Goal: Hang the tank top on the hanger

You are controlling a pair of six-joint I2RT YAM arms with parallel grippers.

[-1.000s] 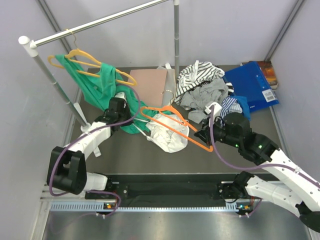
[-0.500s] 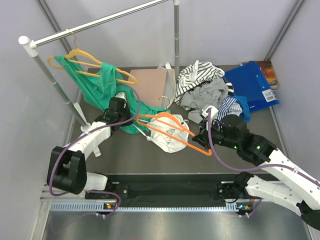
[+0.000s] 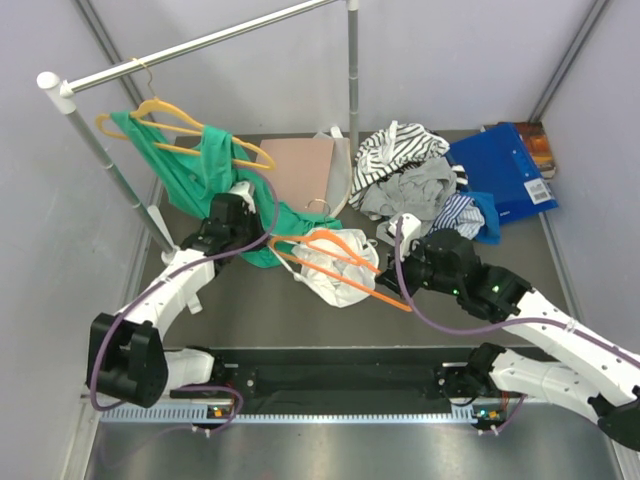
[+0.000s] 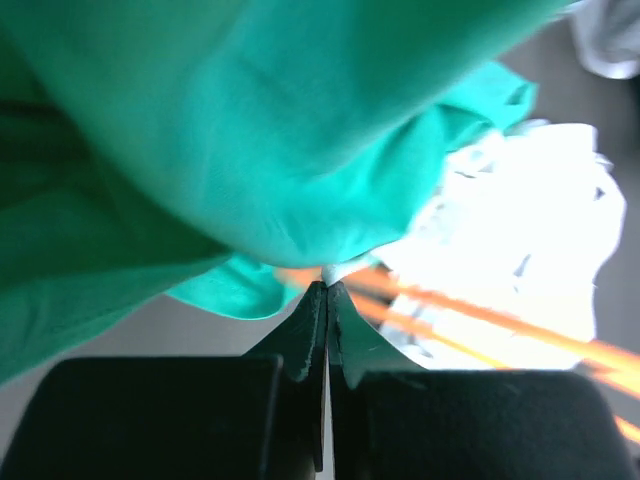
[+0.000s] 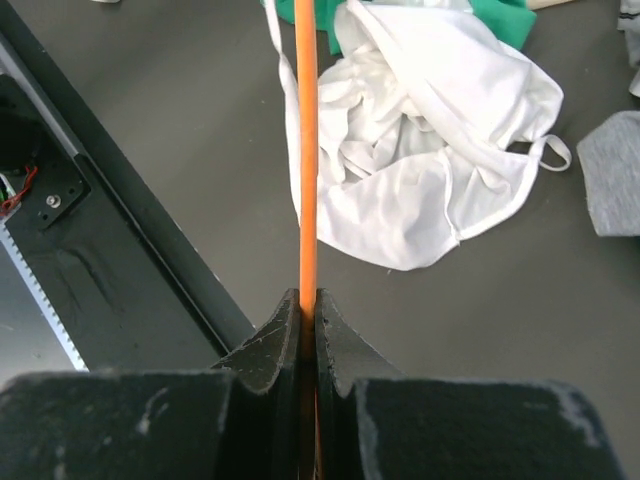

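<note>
Pinching hanger (image 5: 307,150) edge beside tank top (image 5: 430,130)

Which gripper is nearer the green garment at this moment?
Left. The left gripper is shut right against the green garment; the right gripper, clamped on the hanger, sits beyond the tank top.

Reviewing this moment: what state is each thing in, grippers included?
hanger: gripped at one end, slanting over the tank top.
tank top: crumpled on the table.
right gripper: shut on the hanger.
left gripper: shut, pinching a bit of white fabric, apparently the tank top.
green garment: hung on the yellow-orange hanger on the rail, lower part drooping to the table.
</note>
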